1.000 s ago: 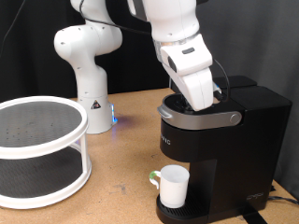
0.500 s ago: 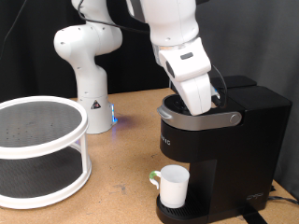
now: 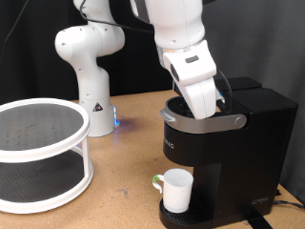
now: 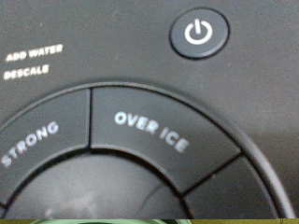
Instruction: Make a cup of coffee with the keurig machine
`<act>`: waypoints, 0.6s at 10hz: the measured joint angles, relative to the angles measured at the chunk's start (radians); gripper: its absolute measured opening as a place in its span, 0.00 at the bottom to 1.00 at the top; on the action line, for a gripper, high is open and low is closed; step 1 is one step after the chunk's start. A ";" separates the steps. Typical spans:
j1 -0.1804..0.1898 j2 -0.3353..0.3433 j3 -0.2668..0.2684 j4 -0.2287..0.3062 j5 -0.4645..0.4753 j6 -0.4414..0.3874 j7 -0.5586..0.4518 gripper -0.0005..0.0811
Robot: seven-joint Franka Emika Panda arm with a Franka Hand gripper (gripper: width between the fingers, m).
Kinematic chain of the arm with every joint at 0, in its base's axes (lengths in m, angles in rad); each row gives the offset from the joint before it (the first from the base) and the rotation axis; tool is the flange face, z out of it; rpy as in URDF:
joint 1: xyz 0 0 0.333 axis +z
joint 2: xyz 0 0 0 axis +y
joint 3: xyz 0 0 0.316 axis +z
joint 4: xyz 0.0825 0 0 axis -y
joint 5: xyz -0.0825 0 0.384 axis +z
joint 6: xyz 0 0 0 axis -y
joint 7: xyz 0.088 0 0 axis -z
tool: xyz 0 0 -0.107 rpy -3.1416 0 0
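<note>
Exterior view: end effector [image 3: 205,105] down on top of the keurig machine [image 3: 227,153], white hand tilted, its lower end meeting the rounded brew head just above the silver-grey lid handle [image 3: 200,119]. Fingers hidden behind the hand and the machine's top; cannot tell whether they are spread or pressed together. Nothing seen between them. The cup [image 3: 177,189] stands upright on the drip tray under the brew head, handle with a green tint turned to the view's left. Machine sits at the view's right on the wooden surface [image 3: 124,162]. A white two-tier round rack [image 3: 38,153] stands at the view's left, well apart from the machine. The robot's own white base [image 3: 88,67] stands behind, a blue light near its foot.

Wrist view: very close to the machine's top panel. Round power button [image 4: 199,34], "OVER ICE" button [image 4: 149,131] central, "STRONG" button [image 4: 28,154] beside it, "ADD WATER" and "DESCALE" labels. Fingers not distinguishable here.
</note>
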 joint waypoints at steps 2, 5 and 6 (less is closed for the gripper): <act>0.000 0.000 0.000 0.000 0.001 0.002 -0.008 0.01; 0.000 -0.014 0.001 -0.018 0.011 0.022 -0.086 0.01; 0.000 -0.025 0.001 -0.031 0.018 0.038 -0.112 0.01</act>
